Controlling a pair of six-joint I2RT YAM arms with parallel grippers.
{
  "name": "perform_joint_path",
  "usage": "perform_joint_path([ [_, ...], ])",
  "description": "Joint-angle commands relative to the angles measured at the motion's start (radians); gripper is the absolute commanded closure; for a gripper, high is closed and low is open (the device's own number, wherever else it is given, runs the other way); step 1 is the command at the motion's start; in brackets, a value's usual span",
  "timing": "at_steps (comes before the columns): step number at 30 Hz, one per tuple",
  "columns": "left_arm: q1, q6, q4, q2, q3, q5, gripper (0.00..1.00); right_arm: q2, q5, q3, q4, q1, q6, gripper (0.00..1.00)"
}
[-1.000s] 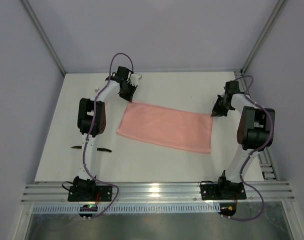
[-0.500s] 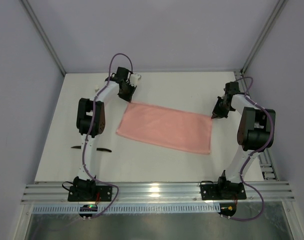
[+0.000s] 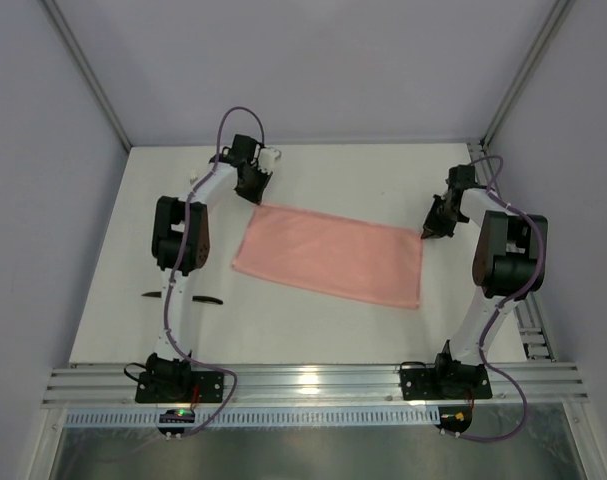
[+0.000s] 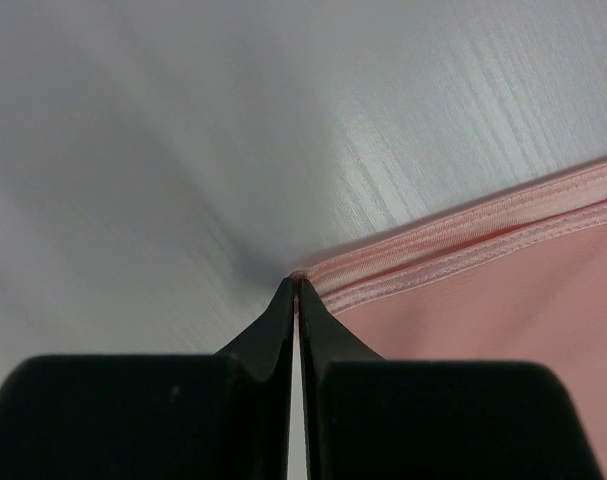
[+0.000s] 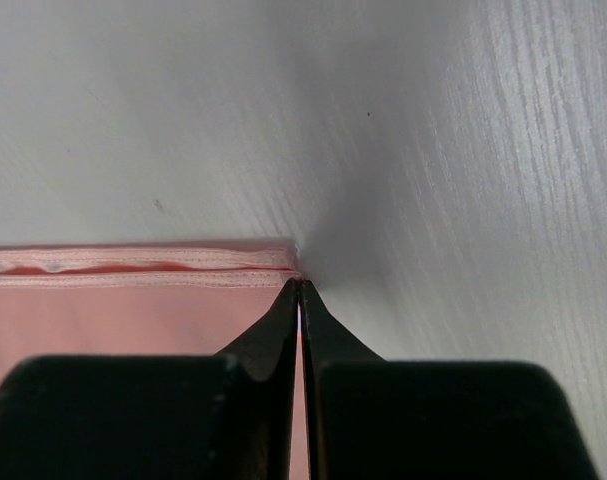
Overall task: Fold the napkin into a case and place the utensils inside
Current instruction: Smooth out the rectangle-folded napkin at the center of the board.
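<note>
Napkin [image 3: 328,255]: salmon-pink cloth lying flat on the white table [image 3: 313,325] as a long rectangle. Its long sides run left to right on a slight slant, and its left end sits farther from the arm bases than its right end.
Fold: the napkin is doubled over. Both wrist views show two stitched hems stacked one on the other along its far edge.
Left gripper [image 3: 253,193]: at the napkin's far-left corner, fingers pressed together with no gap. The left wrist view shows the tips [image 4: 296,295] meeting exactly on the corner of the pink hem [image 4: 503,300], pinching it.
Right gripper [image 3: 424,232]: at the napkin's far-right corner, also clamped tight. In the right wrist view the tips [image 5: 299,295] close on the very point of the cloth [image 5: 113,320], where the two hems end.
Corner height: both pinched corners sit low, close to the table. I cannot tell whether either is lifted off it.
Utensils [image 3: 210,299]: two slim black pieces lying on the table beyond the napkin's near-left corner, well apart from it. They lie roughly end to end, one on each side of the left arm's lower link. The farther one [image 3: 152,295] is the more distant from the napkin. Neither touches the cloth.
Left arm [image 3: 179,240]: runs alongside the napkin's left short edge.
Right arm [image 3: 505,258]: stands just beyond the napkin's right short edge.
</note>
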Motion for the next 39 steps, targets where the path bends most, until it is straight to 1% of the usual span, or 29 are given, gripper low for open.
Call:
perform_joint_path([
  [1, 0.012, 0.007, -0.013, -0.053, -0.028, -0.044, 1.00, 0.024, 0.001, 0.027, 0.016, 0.003, 0.014, 0.96],
  [4, 0.012, 0.004, -0.008, -0.070, -0.034, -0.070, 1.00, 0.020, -0.014, 0.016, 0.035, 0.003, 0.013, 0.94],
  [6, 0.012, -0.006, 0.004, -0.082, -0.033, -0.088, 0.98, 0.018, -0.014, 0.023, 0.035, 0.003, 0.010, 0.86],
  [7, 0.012, -0.011, 0.009, -0.091, -0.033, -0.106, 0.89, 0.017, -0.014, 0.026, 0.035, 0.003, 0.010, 0.82],
  [8, 0.012, -0.014, 0.013, -0.098, -0.033, -0.120, 0.84, 0.014, -0.013, 0.033, 0.029, 0.003, 0.008, 0.79],
  [9, 0.012, -0.020, 0.019, -0.102, -0.033, -0.137, 0.78, 0.012, -0.014, 0.051, 0.026, 0.003, 0.005, 0.72],
  [10, 0.012, -0.022, 0.035, -0.108, -0.028, -0.154, 0.68, 0.011, -0.016, 0.060, 0.020, 0.003, -0.001, 0.68],
  [11, 0.012, -0.019, 0.045, -0.118, -0.027, -0.165, 0.63, 0.011, -0.016, 0.071, 0.004, 0.003, -0.002, 0.66],
  [12, 0.012, -0.017, 0.052, -0.124, -0.025, -0.197, 0.59, 0.008, -0.010, 0.092, -0.002, 0.003, -0.007, 0.64],
  [13, 0.012, -0.014, 0.053, -0.136, -0.014, -0.196, 0.55, 0.003, -0.005, 0.102, -0.017, 0.003, -0.010, 0.62],
  [17, 0.011, -0.016, 0.032, -0.171, 0.019, -0.212, 0.49, -0.061, 0.029, 0.157, -0.069, 0.004, -0.015, 0.59],
  [20, 0.012, -0.023, 0.018, -0.219, 0.004, -0.220, 0.48, -0.135, 0.081, 0.139, -0.095, 0.027, -0.002, 0.58],
  [21, 0.012, -0.025, 0.013, -0.266, -0.010, -0.202, 0.48, -0.194, 0.101, 0.128, -0.103, 0.039, -0.001, 0.58],
  [22, 0.012, -0.032, 0.001, -0.295, -0.032, -0.185, 0.50, -0.222, 0.145, 0.116, -0.121, 0.058, -0.002, 0.58],
  [23, 0.012, -0.034, -0.008, -0.331, -0.092, -0.177, 0.51, -0.250, 0.189, 0.093, -0.134, 0.091, -0.005, 0.57],
  [24, 0.011, -0.032, -0.017, -0.405, -0.130, -0.106, 0.59, -0.303, 0.212, 0.077, -0.144, 0.108, -0.005, 0.57],
  [25, 0.006, -0.026, -0.030, -0.442, -0.173, -0.085, 0.63, -0.331, 0.245, 0.062, -0.160, 0.128, -0.004, 0.57],
  [26, 0.000, -0.017, -0.066, -0.479, -0.262, -0.067, 0.67, -0.360, 0.248, 0.015, -0.160, 0.186, 0.004, 0.57],
  [28, -0.021, 0.023, -0.108, -0.571, -0.353, -0.038, 0.76, -0.446, 0.210, -0.044, -0.137, 0.246, 0.019, 0.59],
  [29, -0.028, 0.035, -0.143, -0.598, -0.400, -0.029, 0.78, -0.471, 0.181, -0.109, -0.120, 0.278, 0.028, 0.62],
  [30, -0.035, 0.047, -0.161, -0.621, -0.483, -0.021, 0.79, -0.495, 0.155, -0.143, -0.103, 0.339, 0.057, 0.63],
  [31, -0.038, 0.056, -0.177, -0.659, -0.517, -0.010, 0.80, -0.536, 0.103, -0.173, -0.061, 0.370, 0.076, 0.64],
  [32, -0.041, 0.064, -0.191, -0.674, -0.546, -0.001, 0.80, -0.554, 0.045, -0.229, -0.034, 0.400, 0.091, 0.69],
  [33, -0.041, 0.067, -0.218, -0.688, -0.574, 0.011, 0.78, -0.570, 0.023, -0.254, -0.011, 0.430, 0.134, 0.72],
  [34, -0.041, 0.067, -0.229, -0.713, -0.620, 0.048, 0.77, -0.595, 0.006, -0.279, 0.042, 0.490, 0.155, 0.74],
  [35, -0.043, 0.070, -0.237, -0.722, -0.638, 0.067, 0.76, -0.601, -0.032, -0.318, 0.074, 0.519, 0.174, 0.79],
  [37, -0.049, 0.066, -0.217, -0.740, -0.701, 0.065, 0.75, -0.601, -0.042, -0.351, 0.159, 0.600, 0.237, 0.85],
  [38, -0.066, 0.064, -0.199, -0.739, -0.717, 0.050, 0.75, -0.595, -0.042, -0.377, 0.190, 0.627, 0.252, 0.92],
  [39, -0.075, 0.060, -0.154, -0.731, -0.731, 0.036, 0.75, -0.585, -0.039, -0.386, 0.238, 0.653, 0.263, 0.94],
])
